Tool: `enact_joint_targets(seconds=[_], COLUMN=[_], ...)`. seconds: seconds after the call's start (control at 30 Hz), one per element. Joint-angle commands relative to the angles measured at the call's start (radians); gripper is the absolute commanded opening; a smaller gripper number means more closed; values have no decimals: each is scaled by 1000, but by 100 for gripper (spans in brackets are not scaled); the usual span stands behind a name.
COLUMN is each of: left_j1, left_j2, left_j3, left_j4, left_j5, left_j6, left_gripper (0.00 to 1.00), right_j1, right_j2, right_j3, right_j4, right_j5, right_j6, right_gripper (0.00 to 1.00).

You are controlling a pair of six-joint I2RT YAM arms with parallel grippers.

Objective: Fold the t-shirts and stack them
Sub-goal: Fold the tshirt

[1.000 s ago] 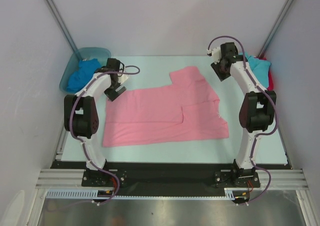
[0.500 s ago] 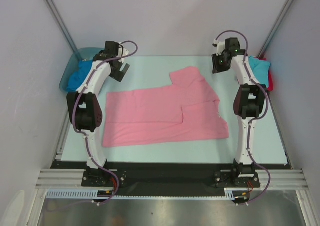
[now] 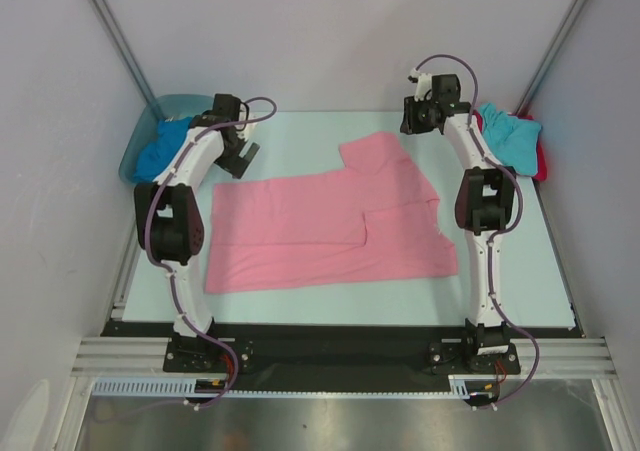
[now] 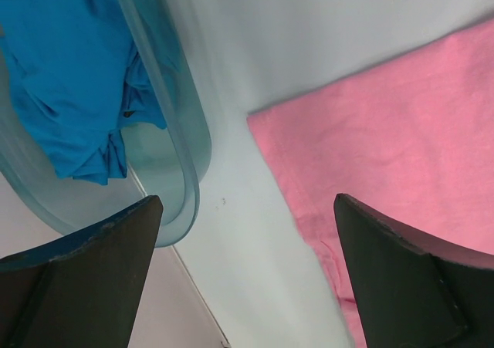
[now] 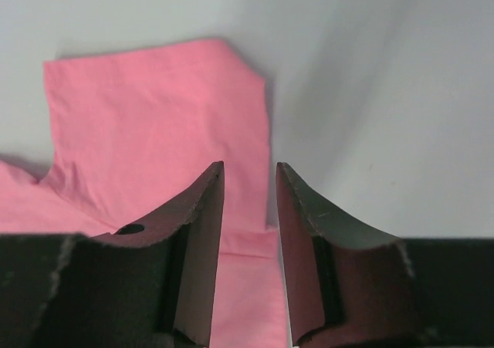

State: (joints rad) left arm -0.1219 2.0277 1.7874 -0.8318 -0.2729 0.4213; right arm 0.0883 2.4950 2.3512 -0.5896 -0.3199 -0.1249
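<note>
You are hovering the widely spread left gripper point(image 4: 247, 209) and barely parted right gripper point(image 5: 249, 170) above far corners of the flat pink cloth t-shirt point(image 3: 320, 226); pinch evenly.

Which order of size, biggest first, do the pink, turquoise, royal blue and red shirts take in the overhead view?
1. pink t-shirt, spread flat.
2. turquoise t-shirt and royal blue t-shirt: bunched, alike, unranked.
3. red t-shirt, only a sliver showing.

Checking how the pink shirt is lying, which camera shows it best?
The top external view: the whole pink t-shirt lies spread out, partly folded. The left wrist view shows just one corner beside the tub; the right wrist view shows just one sleeve.
</note>
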Motion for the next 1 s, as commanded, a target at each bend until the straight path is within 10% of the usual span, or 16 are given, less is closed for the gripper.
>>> enact_joint_targets(seconds=[0.0,0.97], left_j1=[-1,-25], left_j2=[-92,-18], left_j3=[-14,-8], left_j4=[7,-38], left_j5=[-38,-11], left_j6=[42,86], left_gripper=[100,91], right_j1=[-18,-45], right_j2=[-2,45], right_j3=[53,3], right_j4=[134,71], right_j5=[25,-38], right_j6=[27,7], right_gripper=[41,48])
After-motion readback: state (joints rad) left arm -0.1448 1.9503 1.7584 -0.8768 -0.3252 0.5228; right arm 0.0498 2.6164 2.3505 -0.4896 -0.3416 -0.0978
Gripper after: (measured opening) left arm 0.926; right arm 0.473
